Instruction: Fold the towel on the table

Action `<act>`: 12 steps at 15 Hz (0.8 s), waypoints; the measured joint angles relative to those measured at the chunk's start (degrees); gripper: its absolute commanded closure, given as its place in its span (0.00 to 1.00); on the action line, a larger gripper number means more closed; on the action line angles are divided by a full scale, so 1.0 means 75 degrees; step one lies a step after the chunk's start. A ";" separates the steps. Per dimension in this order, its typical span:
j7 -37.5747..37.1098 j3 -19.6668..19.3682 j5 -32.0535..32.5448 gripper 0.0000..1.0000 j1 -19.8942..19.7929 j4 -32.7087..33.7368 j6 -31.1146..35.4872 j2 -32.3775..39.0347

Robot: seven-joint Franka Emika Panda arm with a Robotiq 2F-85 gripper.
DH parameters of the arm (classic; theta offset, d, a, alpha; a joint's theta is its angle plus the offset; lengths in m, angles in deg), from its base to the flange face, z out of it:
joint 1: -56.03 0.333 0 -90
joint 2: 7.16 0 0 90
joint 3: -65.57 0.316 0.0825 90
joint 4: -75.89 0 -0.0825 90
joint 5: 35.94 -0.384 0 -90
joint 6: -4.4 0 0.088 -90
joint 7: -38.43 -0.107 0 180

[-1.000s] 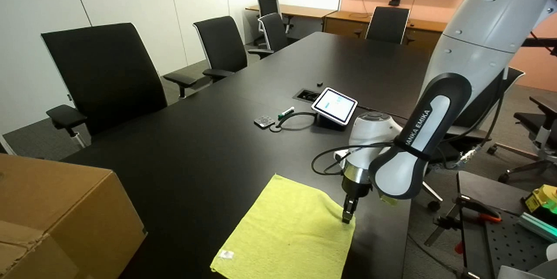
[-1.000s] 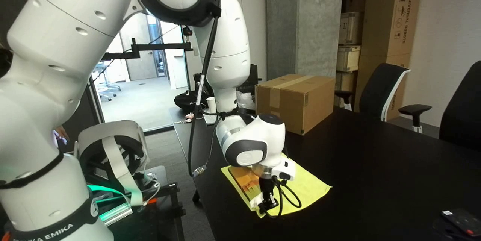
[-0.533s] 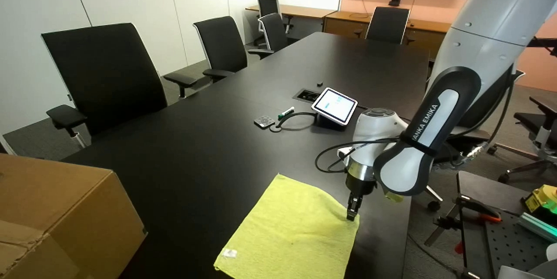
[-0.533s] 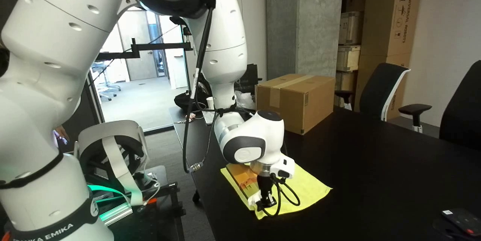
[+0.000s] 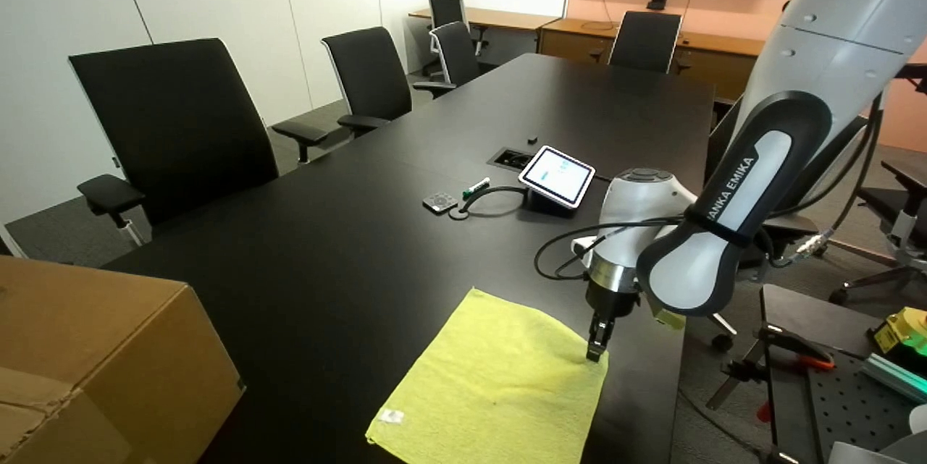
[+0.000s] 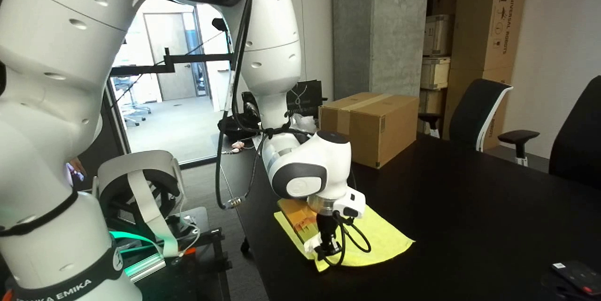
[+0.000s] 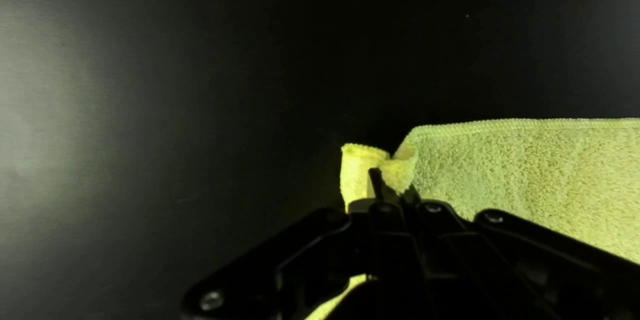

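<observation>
The towel (image 5: pixel 500 384) lay spread over the black worktop (image 5: pixel 326 268), close to one long edge: a soft yellow-green cloth with a fuzzy nap and a stitched hem (image 7: pixel 525 123). A small white tag (image 5: pixel 391 416) showed at one corner, a tiny dark speck (image 5: pixel 495 403) farther in. At another corner, in the wrist view, the fabric was puckered. The jaws were closed on that pucker, cloth pinched between them.

In both exterior views a brown cardboard box (image 6: pixel 373 125) stood on the worktop, apart from the towel, its lid down and taped, its contents hidden. Farther back, in an exterior view, pale crates (image 6: pixel 435 72) were stacked beside a tall carton (image 6: pixel 497 14) printed "UNIVERSAL ROBOTS".
</observation>
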 measured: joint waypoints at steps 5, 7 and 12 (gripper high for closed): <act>-0.0001 0.0426 -0.0120 0.97 -0.0422 -0.0232 0.0163 -0.0554; -0.0007 0.0540 -0.0189 0.98 -0.0494 -0.0193 0.0191 -0.0693; -0.0158 0.0754 -0.0456 0.98 -0.0486 0.0269 0.0193 -0.0751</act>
